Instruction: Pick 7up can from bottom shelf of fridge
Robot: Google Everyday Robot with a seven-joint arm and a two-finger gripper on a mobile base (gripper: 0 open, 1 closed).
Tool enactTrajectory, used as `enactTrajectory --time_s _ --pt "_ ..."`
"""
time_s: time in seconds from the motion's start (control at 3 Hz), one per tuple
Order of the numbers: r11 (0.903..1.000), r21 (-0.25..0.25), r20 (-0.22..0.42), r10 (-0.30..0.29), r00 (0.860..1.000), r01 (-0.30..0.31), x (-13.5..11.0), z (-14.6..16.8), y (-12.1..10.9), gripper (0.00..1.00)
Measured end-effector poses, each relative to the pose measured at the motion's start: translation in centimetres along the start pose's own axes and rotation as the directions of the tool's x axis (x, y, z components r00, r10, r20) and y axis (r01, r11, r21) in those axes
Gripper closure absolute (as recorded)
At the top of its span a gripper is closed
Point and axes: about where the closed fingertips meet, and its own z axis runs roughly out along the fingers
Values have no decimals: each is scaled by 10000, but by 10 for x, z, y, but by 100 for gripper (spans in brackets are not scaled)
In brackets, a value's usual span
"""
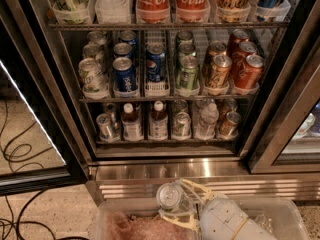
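Observation:
My gripper [173, 202] is low in the camera view, in front of the fridge [165, 172] and below its steel base panel. Its pale fingers [189, 185] are closed around a small can with a silver top and pull tab, the 7up can [167, 194], held upright with the top facing the camera. The fridge door is open. The bottom shelf [165, 142] holds a silver can [106, 126] at the left, two white-capped bottles [131, 124], another can [181, 124], a clear bottle [206, 120] and a copper-orange can [229, 124].
A clear plastic bin [282, 211] lies under the gripper and arm. The middle rack holds blue, green and orange cans [188, 74]. The open glass door [30, 149] stands at the left, with black cables [15, 154] on the floor. A second door frame [285, 134] is at the right.

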Motion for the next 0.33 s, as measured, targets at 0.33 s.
enactTrajectory --time_s 0.33 --pt "10000 0 0 0 10000 0 0 0 0 100"
